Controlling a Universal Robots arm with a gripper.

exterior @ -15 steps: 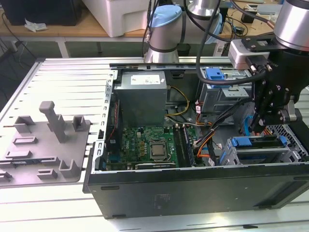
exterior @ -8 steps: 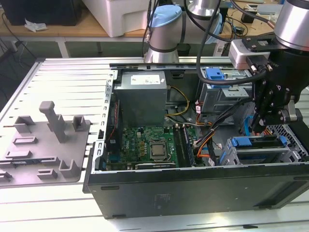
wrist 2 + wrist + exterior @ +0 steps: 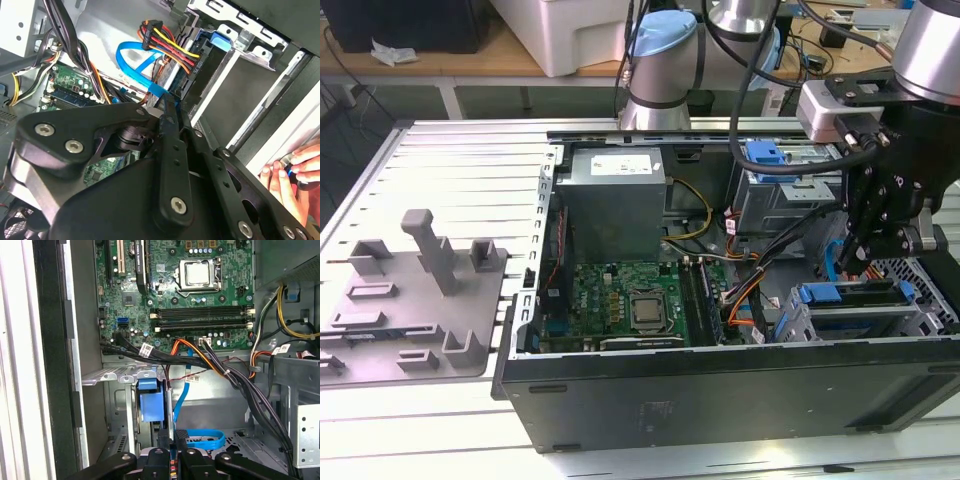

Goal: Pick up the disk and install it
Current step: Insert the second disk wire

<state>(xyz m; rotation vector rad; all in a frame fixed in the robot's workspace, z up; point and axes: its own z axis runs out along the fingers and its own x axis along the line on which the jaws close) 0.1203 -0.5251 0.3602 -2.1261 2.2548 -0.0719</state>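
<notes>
At right in the exterior view, the pincer (image 3: 855,262) hangs over the drive cage (image 3: 850,310) (pressed together).

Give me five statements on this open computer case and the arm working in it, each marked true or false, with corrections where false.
1. The gripper is down inside the open computer case. True.
2. The grey fixture plate lies on the exterior view's right of the case. False: it lies on the left.
3. The processor socket on the motherboard has a cooler mounted. False: it is bare.
4. A flat blue cable loops near the power connector. True.
5. A person's hand is visible in the second wrist view. True.
</notes>
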